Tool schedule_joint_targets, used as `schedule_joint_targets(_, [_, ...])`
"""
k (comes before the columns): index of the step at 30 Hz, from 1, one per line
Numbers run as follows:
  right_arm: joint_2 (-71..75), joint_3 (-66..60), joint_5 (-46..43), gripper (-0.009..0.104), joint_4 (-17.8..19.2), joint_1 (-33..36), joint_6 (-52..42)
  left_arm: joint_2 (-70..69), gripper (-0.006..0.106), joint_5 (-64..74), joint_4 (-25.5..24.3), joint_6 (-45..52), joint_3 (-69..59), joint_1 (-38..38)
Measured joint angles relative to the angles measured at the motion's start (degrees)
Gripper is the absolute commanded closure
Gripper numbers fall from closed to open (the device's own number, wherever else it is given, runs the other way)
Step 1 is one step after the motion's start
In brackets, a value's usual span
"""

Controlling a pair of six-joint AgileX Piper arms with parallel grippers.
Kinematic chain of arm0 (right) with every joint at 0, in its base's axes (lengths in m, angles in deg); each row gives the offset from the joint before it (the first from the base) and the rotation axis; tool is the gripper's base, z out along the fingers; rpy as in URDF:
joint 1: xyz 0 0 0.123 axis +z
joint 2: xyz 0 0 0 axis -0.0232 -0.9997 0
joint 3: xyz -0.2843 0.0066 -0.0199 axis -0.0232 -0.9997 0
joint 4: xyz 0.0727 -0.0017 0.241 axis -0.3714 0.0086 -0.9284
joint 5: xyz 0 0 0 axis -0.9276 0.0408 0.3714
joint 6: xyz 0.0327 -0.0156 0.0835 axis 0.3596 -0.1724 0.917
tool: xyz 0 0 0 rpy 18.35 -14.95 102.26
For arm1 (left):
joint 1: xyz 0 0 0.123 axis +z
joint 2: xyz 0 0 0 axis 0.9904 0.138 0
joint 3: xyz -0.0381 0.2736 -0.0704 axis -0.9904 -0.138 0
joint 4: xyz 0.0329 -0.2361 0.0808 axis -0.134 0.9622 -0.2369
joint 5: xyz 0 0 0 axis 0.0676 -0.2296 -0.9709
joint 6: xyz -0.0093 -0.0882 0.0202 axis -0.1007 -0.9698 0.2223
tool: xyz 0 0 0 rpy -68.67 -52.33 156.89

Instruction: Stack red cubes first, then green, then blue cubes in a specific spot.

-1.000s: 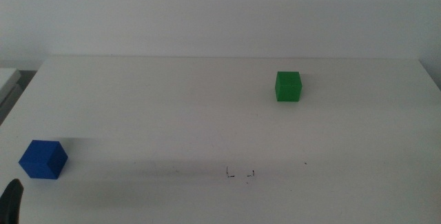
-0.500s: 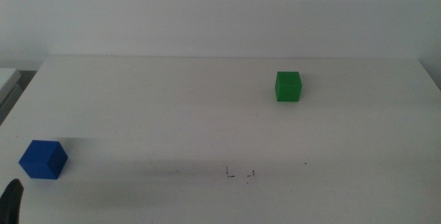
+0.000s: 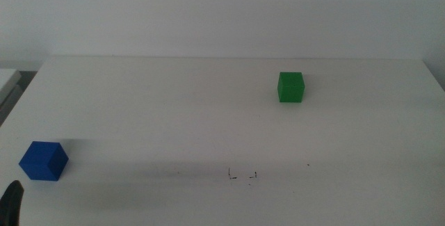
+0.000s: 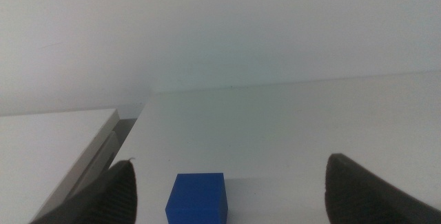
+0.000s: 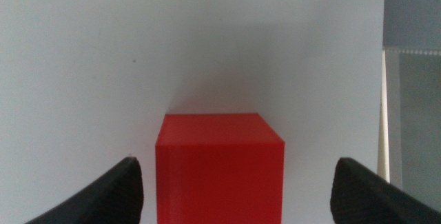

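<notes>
While the middle view lacks the red cube [image 5: 219, 165], the right wrist view shows it on the counter [image 5: 89, 58] between the wide-open right tool [image 5: 234, 189]. Left of the pen-marked spot [image 3: 243, 176], the blue cube [image 3: 43, 160] sits before the open, empty left tool [image 4: 231, 200]; the green cube [image 3: 290, 87] lies beyond the spot.

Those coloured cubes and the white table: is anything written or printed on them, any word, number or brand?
No readable text in any view.
Red cube, green cube, blue cube: plain faces, no label.
Table: only small black pen corner marks outlining a spot, and a tiny black dot; neither is a letter or number.
Left gripper and right gripper: dark jaws, open, no markings visible.
</notes>
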Motion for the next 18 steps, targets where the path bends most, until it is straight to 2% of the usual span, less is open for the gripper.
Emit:
schedule_joint_targets(8, [-1.51,-2.39,-3.07,0.007,-0.12,0.0,0.0,0.0,0.008,0.0,0.0,0.0,0.0,0.0])
schedule_joint_targets(11, [-2.23,-2.39,-3.59,0.014,-0.12,0.0,0.0,0.0,0.008,0.0,0.0,0.0,0.0,0.0])
schedule_joint_targets(13, [-2.72,-2.39,-3.59,0.025,-0.24,0.0,0.0,0.0,0.008,0.0,0.0,0.0,0.0,0.0])
schedule_joint_targets(18, [-3.24,-2.83,-4.25,0.072,-0.24,0.0,0.0,0.0,0.008,0.0,0.0,0.0,0.0,0.0])
